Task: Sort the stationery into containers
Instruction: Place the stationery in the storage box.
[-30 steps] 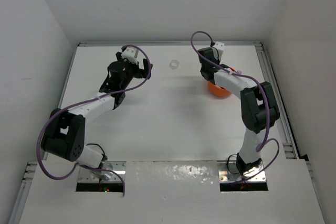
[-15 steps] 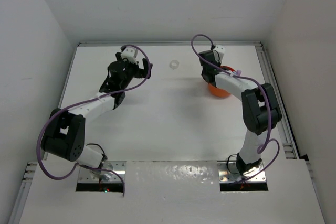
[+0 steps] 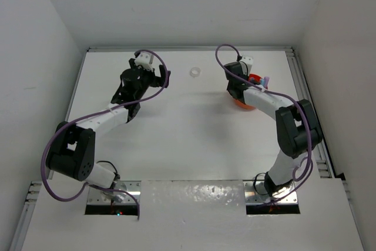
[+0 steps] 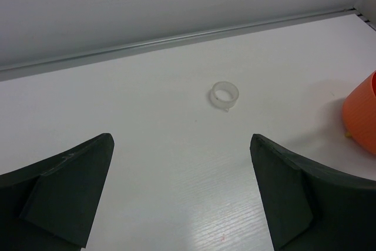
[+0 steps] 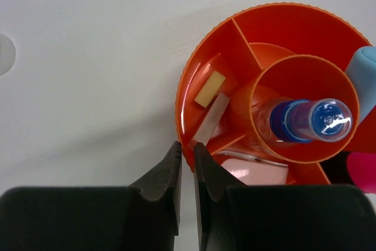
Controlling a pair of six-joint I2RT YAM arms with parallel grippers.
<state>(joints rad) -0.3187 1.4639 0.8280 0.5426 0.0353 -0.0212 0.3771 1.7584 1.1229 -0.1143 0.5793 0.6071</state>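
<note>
The orange tub (image 5: 276, 27) shows from above in the right wrist view. It holds a tan block (image 5: 210, 89), a lilac piece (image 5: 211, 119), a small blue bottle (image 5: 311, 120) in the middle cup, a pink piece (image 5: 252, 170), a pastel blue piece (image 5: 365, 80) and a pink marker (image 5: 361, 171). My right gripper (image 5: 187, 148) is shut over the tub's near-left rim. From the top view the tub (image 3: 244, 103) lies under my right gripper (image 3: 238, 84). The clear ring (image 3: 195, 73) lies alone on the table. My left gripper (image 4: 181, 145) is open and empty, facing the ring (image 4: 224, 95).
The white back wall and its rail (image 4: 176, 38) run just behind the ring. The tub's side (image 4: 361, 116) shows at the right edge of the left wrist view. A raised rail (image 3: 305, 92) borders the table's right side.
My right gripper has moved toward the near side and slightly right over the tub, and the tub's far part with its pink and blue pieces now shows. The left arm has not moved.
</note>
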